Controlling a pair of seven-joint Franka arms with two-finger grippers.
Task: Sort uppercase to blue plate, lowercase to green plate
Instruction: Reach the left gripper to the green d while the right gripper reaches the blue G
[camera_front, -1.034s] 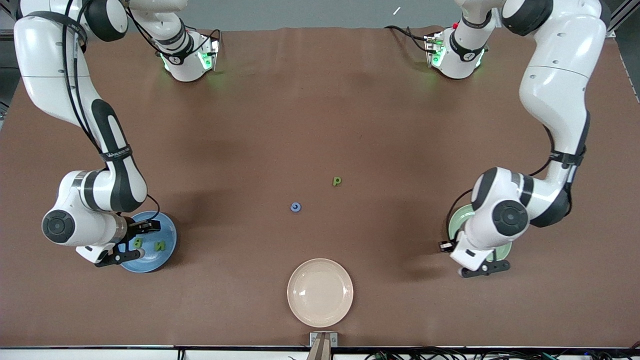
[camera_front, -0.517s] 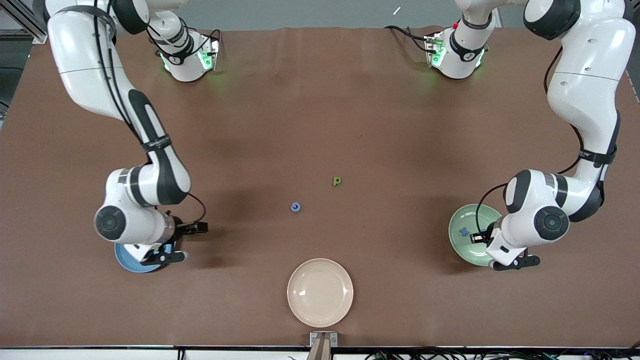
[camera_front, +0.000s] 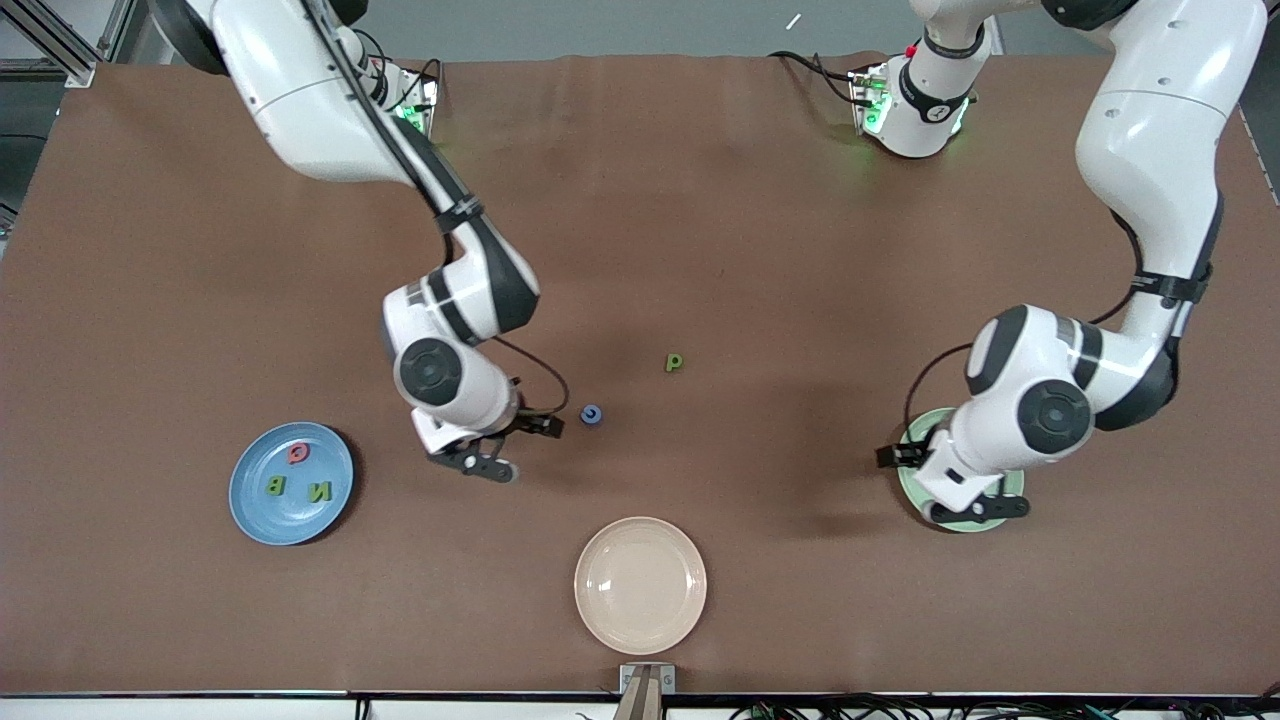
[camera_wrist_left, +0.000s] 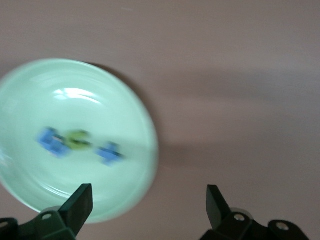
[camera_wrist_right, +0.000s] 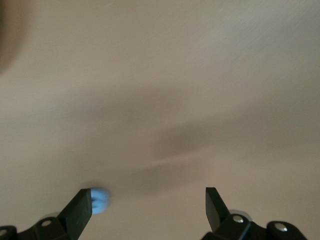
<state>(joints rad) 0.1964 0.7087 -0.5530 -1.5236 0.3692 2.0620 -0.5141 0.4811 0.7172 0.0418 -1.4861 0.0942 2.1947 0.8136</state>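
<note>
The blue plate holds a red D, a green B and a green N. A blue G and a green p lie on the bare table near its middle. My right gripper hangs open just beside the G, which shows next to one finger. The left gripper stands open and empty over the edge of the green plate. That plate holds two blue letters and a green one, all blurred.
A beige plate sits empty near the table's front edge, nearer to the front camera than the G. The two arm bases stand along the back of the brown table.
The right arm has swung from over the blue plate to the middle, beside the blue G. The left gripper has opened and shifted about over the green plate.
</note>
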